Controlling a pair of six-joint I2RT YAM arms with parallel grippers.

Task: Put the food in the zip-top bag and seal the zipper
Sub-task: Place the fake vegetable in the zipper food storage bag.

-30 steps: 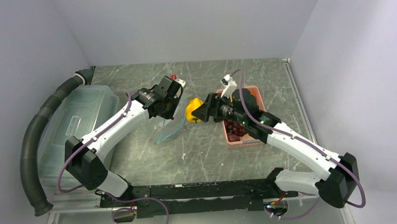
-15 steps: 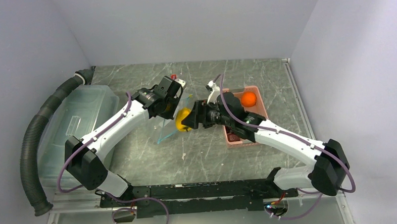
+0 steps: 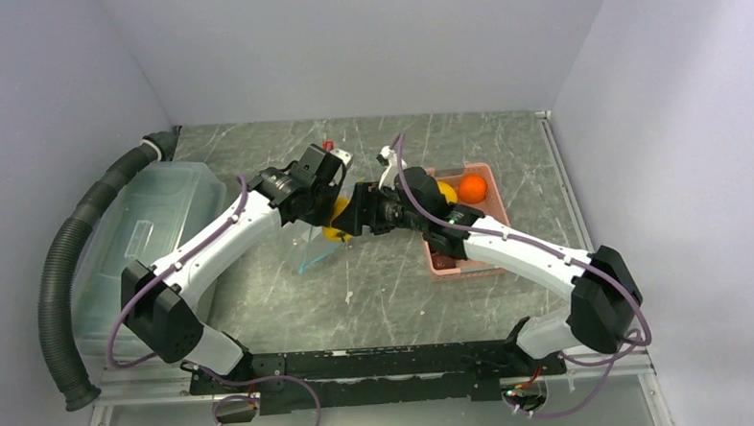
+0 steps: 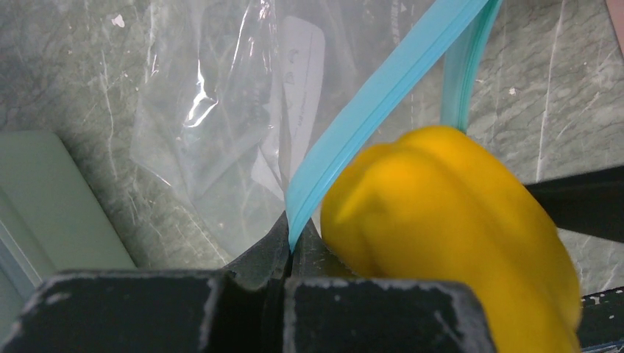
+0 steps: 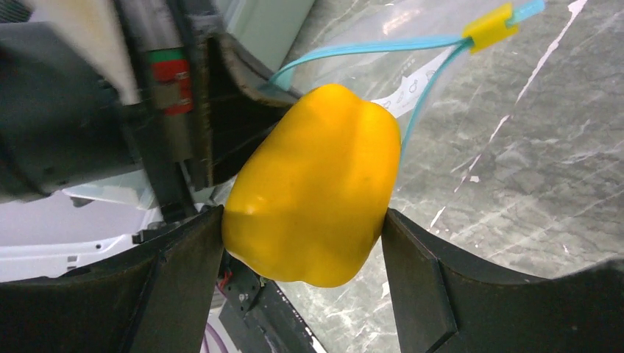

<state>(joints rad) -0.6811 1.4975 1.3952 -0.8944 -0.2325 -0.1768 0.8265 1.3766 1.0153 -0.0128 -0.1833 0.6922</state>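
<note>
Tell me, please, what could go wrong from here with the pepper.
The pepper looks wide for the narrow gap between the zipper strips, so it may snag and shove the bag aside. The left fingers pinch one thin strip, which could slip free. The right fingers, close by, might hit them.

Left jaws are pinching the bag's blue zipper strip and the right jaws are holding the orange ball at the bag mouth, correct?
Wrong item: the right jaws hold the yellow bell pepper, as the right wrist view shows. The orange ball sits in the pink basket. The left jaws do pinch the zipper strip.
</note>
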